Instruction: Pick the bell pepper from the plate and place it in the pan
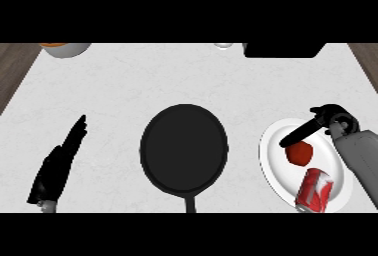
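Surface (pixel 148 85): pale white-grey with a faint marbled mottling, looks smooth; a strip of wood grain shows along the far left and far right edges of the frame.

Pan (pixel 184 148): matte black, flat and round (reads as an oval from this angle), dead centre of the frame, with a thin straight handle running down to the lower edge.

Plate (pixel 272 150): plain white, round, glossy-ish, over at the right side, well apart from the pan.

Bell pepper (pixel 300 153): red, lumpy little blob, sitting on the plate around its middle.

Can (pixel 315 189): red and white cylinder lying tilted on the lower part of the plate, just below the pepper.

Right hand (pixel 319 122): black, at the end of a smooth grey forearm on the right edge. Fingers curled at the top, one long digit pointing down-left with its tip right at the pepper's upper edge. Not wrapped round it, and can't tell if it actually touches.

Left hand (pixel 60 160): black, lower left, fingers straight and pressed together into a narrow blade shape pointing up-right, holding nothing.

Bowl (pixel 65 48): pale and rounded, orange inside, cut off at the upper left.

Dark box (pixel 283 49): flat black block at the top right, cropped.
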`<action>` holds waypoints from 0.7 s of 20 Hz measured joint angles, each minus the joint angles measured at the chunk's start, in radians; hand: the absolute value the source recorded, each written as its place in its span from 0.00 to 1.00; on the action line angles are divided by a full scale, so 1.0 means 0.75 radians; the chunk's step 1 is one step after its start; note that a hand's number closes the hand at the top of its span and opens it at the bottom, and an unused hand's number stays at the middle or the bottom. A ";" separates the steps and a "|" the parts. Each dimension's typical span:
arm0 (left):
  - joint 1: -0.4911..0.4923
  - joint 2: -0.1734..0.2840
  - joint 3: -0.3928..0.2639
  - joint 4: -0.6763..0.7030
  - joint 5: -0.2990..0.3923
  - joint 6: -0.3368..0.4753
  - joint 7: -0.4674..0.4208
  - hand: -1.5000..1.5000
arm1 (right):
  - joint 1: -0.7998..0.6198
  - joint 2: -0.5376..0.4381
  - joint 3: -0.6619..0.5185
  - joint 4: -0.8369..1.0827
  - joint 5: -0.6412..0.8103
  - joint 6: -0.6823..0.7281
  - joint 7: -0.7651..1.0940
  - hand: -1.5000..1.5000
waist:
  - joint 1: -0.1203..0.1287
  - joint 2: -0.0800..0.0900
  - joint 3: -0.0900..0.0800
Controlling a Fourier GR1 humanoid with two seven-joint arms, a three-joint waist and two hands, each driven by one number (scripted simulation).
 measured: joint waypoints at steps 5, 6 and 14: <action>0.029 -0.006 0.014 -0.015 0.000 -0.011 -0.009 0.50 | 0.022 0.012 0.011 0.037 -0.008 0.005 -0.022 0.00 | -0.003 -0.001 0.001; 0.042 -0.001 0.017 -0.028 -0.001 -0.015 -0.010 0.50 | 0.024 0.018 0.016 0.047 -0.007 0.005 -0.026 0.00 | -0.001 -0.001 0.000; 0.038 -0.034 0.013 -0.046 -0.038 -0.008 0.019 0.50 | 0.014 0.054 0.035 0.134 0.022 -0.002 -0.055 0.00 | -0.004 -0.001 0.001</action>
